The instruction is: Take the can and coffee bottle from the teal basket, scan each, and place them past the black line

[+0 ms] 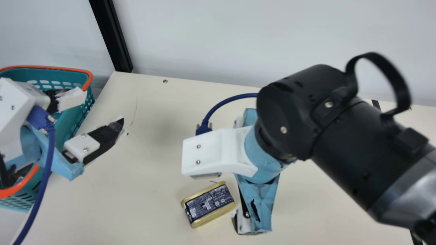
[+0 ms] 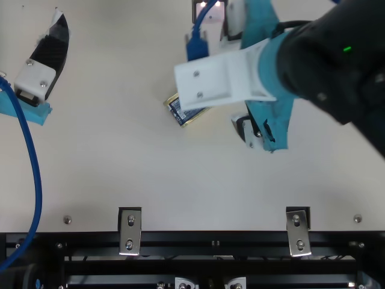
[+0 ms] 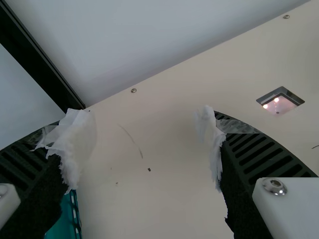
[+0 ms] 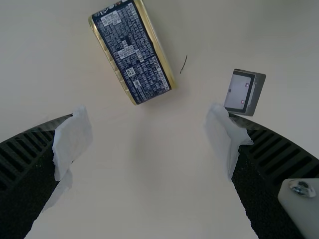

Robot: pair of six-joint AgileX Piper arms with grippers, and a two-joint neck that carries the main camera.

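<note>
The gold-rimmed can (image 1: 208, 204) with a dark blue label lies on the cream table, just beside my right gripper (image 1: 238, 170). Its wrist view has the can (image 4: 132, 52) beyond the open fingers of my right gripper (image 4: 149, 142), with bare table between them. At the teal basket (image 1: 73, 119) with its orange rim, my left gripper (image 1: 98, 110) stands open, one finger over the basket's side and the other above the table. Nothing is between the tips of my left gripper (image 3: 144, 142) in its wrist view. The left arm covers much of the basket's inside.
A small scanner window (image 4: 239, 92) is set into the table near the can, partly under the right arm in the top view. Short pieces of a black line (image 1: 375, 104) show beyond the right arm. A black post (image 1: 114, 37) rises at the back left, before a pale wall.
</note>
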